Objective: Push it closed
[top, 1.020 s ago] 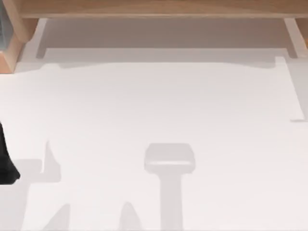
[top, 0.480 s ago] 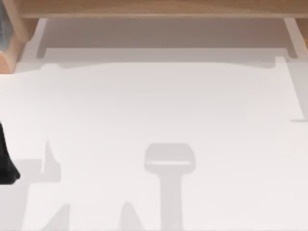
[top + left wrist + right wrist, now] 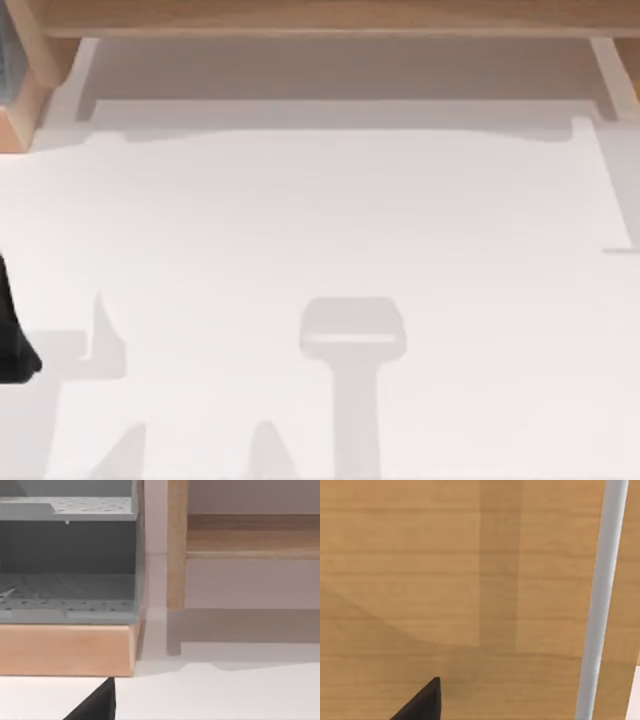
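A light wooden front panel (image 3: pixel 420 570) with an upright silver bar handle (image 3: pixel 600 605) stands very close in the right wrist view. One dark fingertip (image 3: pixel 422 702) of my right gripper shows just before the panel; whether it touches I cannot tell. How far the panel stands open is hidden. A wooden cabinet (image 3: pixel 65 650) with grey perforated shelves (image 3: pixel 70 590) inside faces the left wrist view, with one dark fingertip (image 3: pixel 95 707) of my left gripper low in front of it. My left arm (image 3: pixel 12 335) rests at the table's left edge.
A long wooden frame (image 3: pixel 320 18) runs along the back of the white table (image 3: pixel 320 220), standing on thin legs (image 3: pixel 176 545). The cabinet's corner (image 3: pixel 18 90) juts in at the back left. Arm shadows lie across the table's front.
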`<action>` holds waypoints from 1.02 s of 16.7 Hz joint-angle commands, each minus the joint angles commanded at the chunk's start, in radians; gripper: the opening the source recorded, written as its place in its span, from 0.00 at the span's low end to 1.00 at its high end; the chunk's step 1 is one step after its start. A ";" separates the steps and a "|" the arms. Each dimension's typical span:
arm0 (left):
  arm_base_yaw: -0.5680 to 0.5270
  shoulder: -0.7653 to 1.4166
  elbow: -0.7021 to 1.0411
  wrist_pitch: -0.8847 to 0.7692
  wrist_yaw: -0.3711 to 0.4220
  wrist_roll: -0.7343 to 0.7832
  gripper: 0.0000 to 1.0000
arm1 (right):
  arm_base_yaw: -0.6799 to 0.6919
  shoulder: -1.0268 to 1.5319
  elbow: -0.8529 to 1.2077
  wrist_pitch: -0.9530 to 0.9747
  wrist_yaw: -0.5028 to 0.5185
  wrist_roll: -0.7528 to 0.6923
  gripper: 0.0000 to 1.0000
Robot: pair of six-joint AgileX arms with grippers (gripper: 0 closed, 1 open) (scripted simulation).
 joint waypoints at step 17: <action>0.000 0.000 0.000 0.000 0.000 0.000 1.00 | 0.000 0.000 0.000 0.000 0.000 0.000 0.00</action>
